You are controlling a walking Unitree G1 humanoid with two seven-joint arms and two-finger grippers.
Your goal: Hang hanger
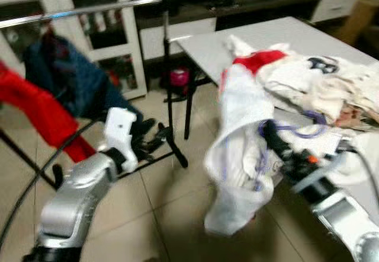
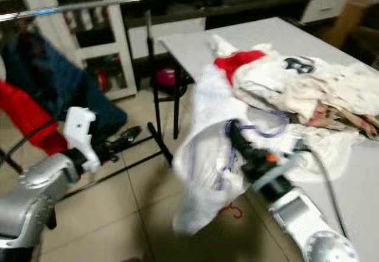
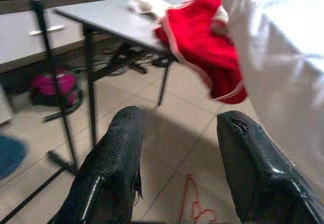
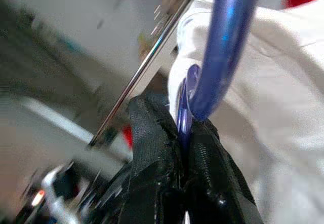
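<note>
The white table (image 1: 308,37) carries a heap of pale clothes (image 1: 331,87) that reaches its near edge; bare tiled floor (image 1: 160,208) lies open between that edge and the garment rail (image 1: 83,10) on the left. A white garment (image 1: 237,155) hangs in the air on the purple hanger (image 4: 223,46), hook upward. The right gripper (image 4: 183,148) pinches the hanger, fingers together. The left gripper (image 3: 177,168), fingers apart, hovers over the floor. A red hanger (image 3: 191,203) lies under the table's edge.

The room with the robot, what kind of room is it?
Probably a living room at home, used for laundry. A metal clothes rail holds a red garment, a white table is piled with clothes, and white cabinets stand on the tiled floor.
</note>
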